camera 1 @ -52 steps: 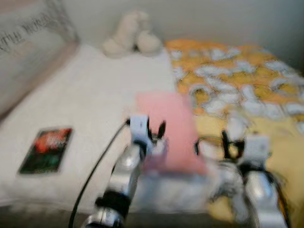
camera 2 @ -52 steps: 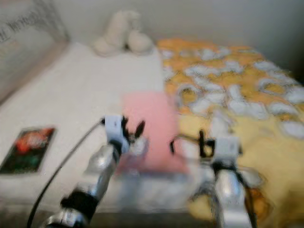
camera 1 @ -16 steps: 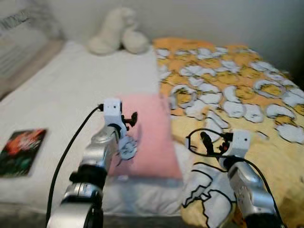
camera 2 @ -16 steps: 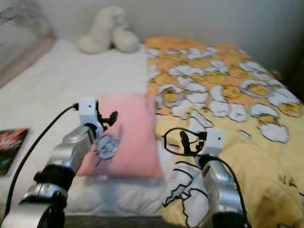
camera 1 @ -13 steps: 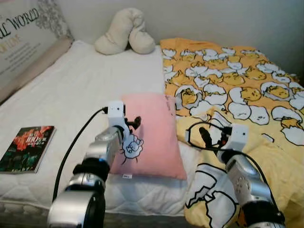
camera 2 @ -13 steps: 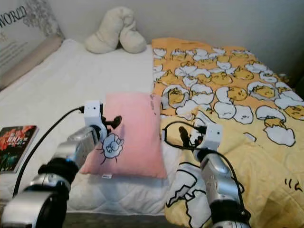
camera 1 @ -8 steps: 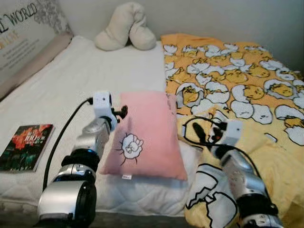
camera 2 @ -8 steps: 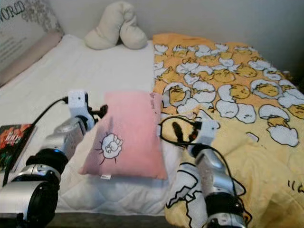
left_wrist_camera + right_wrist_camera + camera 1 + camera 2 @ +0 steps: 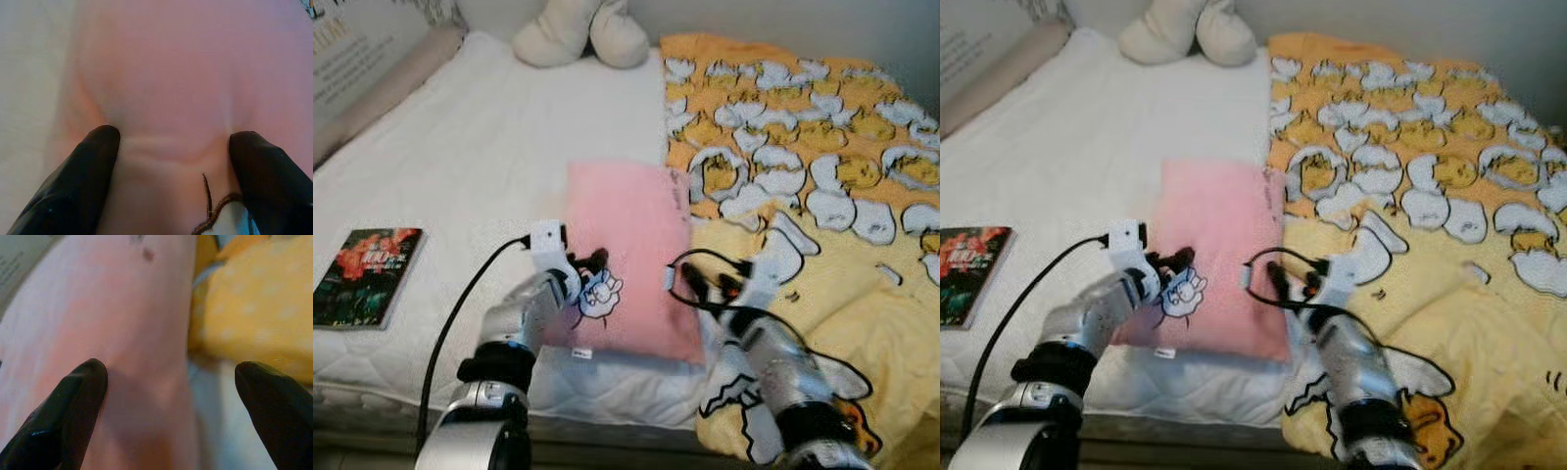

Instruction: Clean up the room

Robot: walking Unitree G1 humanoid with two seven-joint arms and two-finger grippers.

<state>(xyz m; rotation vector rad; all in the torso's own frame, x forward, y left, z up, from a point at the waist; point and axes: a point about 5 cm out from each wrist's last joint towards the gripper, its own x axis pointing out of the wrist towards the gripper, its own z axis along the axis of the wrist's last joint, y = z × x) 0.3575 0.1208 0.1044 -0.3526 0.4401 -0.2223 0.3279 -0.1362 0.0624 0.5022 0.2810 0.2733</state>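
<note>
Pillow: one pink pillow (image 9: 628,257) lies flat on the white mattress (image 9: 460,186), near the bed's front edge, its right side just beside the yellow quilt (image 9: 822,196). A small cartoon print sits near its front left corner.

Left gripper: my left gripper (image 9: 591,266) rests at the pillow's left front part, by the print. In the left wrist view my fingers (image 9: 93,166) are spread wide and press into the pink cloth, which puckers between them. Nothing is pinched yet.

Right gripper: my right gripper (image 9: 708,287) is at the pillow's right edge. Its jaws stand wide, one finger (image 9: 73,401) over the pink cloth, the other toward the quilt side, empty.

Handling: I judge the pillow light, soft and floppy. It will sag if lifted by one corner and the cloth gives under my tips, so a shallow pinch could slip. Not fragile.

Hold: best taken on both long sides at once, squeezing the filling deep.

Count: one pillow, one quilt, one book (image 9: 367,274) lying well apart on the left, one cream plush cushion (image 9: 582,29) at the far end by the wall, two grippers.
</note>
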